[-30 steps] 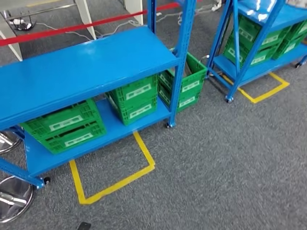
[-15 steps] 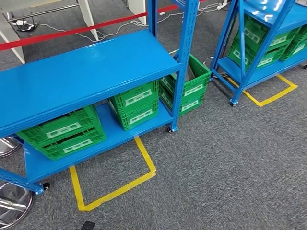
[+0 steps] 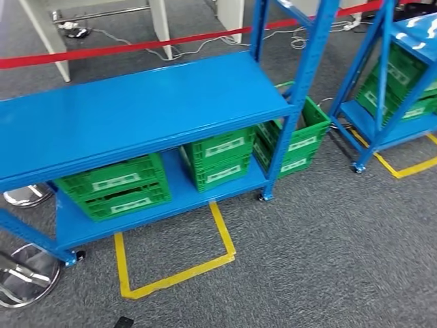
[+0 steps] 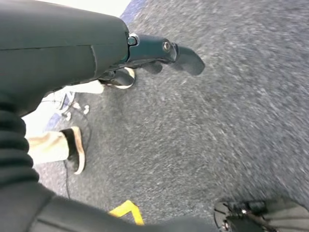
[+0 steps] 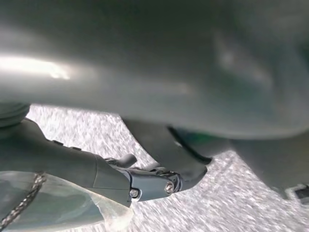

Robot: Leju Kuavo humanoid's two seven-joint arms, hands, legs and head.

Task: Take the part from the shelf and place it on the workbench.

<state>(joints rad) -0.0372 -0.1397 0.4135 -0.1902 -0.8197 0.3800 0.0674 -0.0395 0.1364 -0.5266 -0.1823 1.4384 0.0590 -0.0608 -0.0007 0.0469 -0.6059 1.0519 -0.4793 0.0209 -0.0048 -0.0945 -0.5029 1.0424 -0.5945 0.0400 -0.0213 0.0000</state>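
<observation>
A blue shelf rack [image 3: 144,109] stands ahead in the head view, its middle board bare. Green crates [image 3: 116,186] sit on its lowest board. No part is visible on the rack. My left hand [image 4: 160,55] hangs over grey carpet with its thumb stretched out and nothing in it. My right hand [image 5: 146,181] also hangs low over the carpet, beside a large blurred grey surface. A pale translucent thing [image 5: 54,203] lies against that hand; whether the hand holds it I cannot tell.
A second green crate [image 3: 221,157] sits on the lowest board, and another [image 3: 296,140] stands just past the rack's right post. A second blue rack [image 3: 391,82] stands at right. Yellow floor tape [image 3: 175,273] marks a square. Round metal bases [image 3: 20,273] lie at left. A person's shoe [image 4: 76,150] is near my left hand.
The whole head picture has shifted right and slightly down, so the camera has turned; the rack now sits more centrally. Nothing on the rack has moved.
</observation>
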